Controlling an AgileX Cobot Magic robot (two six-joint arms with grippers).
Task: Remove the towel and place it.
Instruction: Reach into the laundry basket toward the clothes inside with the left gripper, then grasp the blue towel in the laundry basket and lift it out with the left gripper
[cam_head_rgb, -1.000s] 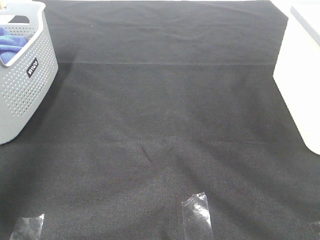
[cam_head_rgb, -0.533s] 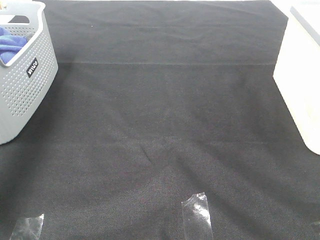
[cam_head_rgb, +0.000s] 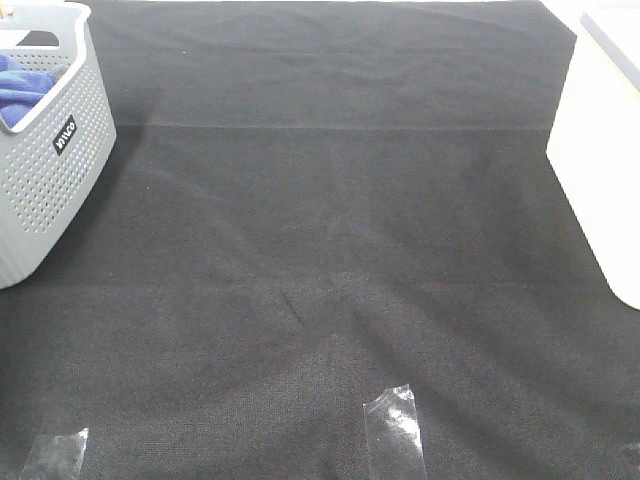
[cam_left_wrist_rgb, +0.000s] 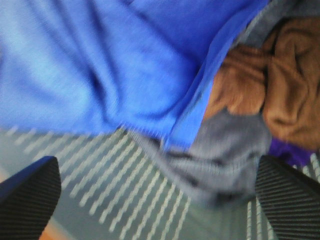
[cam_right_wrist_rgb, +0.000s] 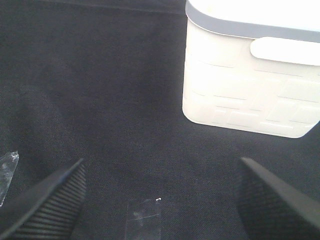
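Note:
The royal-blue towel (cam_head_rgb: 20, 90) lies crumpled inside the grey perforated basket (cam_head_rgb: 55, 190) at the far left of the table. In the left wrist view the towel (cam_left_wrist_rgb: 100, 65) fills most of the picture, lying over the basket's slotted floor. My left gripper (cam_left_wrist_rgb: 157, 200) is open inside the basket, its two dark fingertips (cam_left_wrist_rgb: 27, 200) spread wide just above the cloth and holding nothing. My right gripper (cam_right_wrist_rgb: 160, 205) is open and empty above the black table cloth (cam_right_wrist_rgb: 100, 100). Neither gripper shows in the exterior view.
A grey cloth (cam_left_wrist_rgb: 220, 150) and a brown cloth (cam_left_wrist_rgb: 280, 90) lie beside the towel in the basket. A white bin (cam_head_rgb: 605, 150) stands at the right edge; it also shows in the right wrist view (cam_right_wrist_rgb: 250, 85). Clear tape strips (cam_head_rgb: 395, 430) mark the table cloth's front.

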